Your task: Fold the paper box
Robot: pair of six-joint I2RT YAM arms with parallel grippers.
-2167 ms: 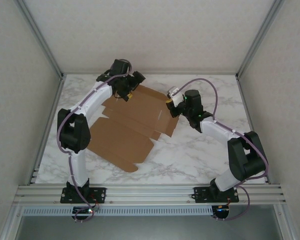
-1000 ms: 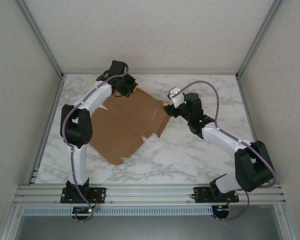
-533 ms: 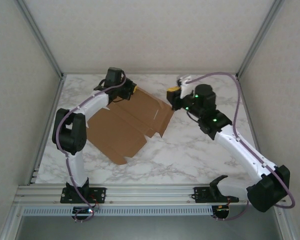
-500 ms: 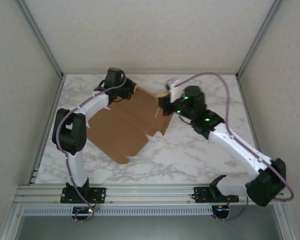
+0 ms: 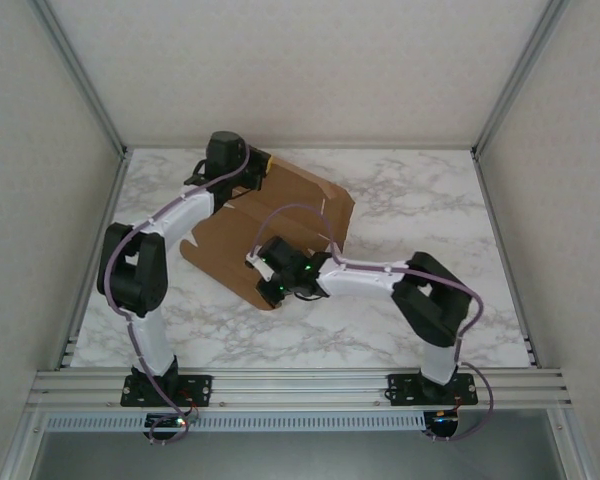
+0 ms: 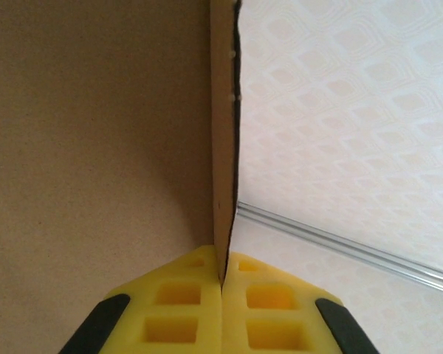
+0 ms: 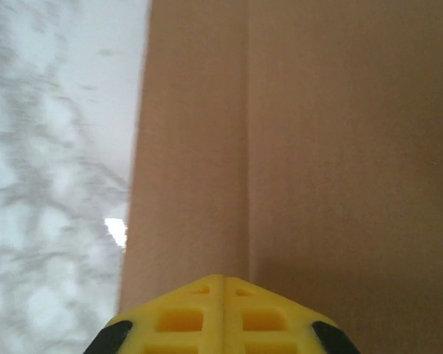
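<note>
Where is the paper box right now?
In the top view, the paper box sits left of centre on the marble table, its far edge pinched by the left gripper.

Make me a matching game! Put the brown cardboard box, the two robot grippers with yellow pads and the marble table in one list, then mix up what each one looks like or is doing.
Column one:
1. plain brown cardboard paper box
2. yellow-padded left gripper
3. yellow-padded right gripper
4. marble table

Column two:
A. shut on a thin cardboard edge
B. white with grey veins
C. brown panels with creases
D. shut, nothing between its pads

Right pairs: 1-C, 2-A, 3-D, 4-B.
</note>
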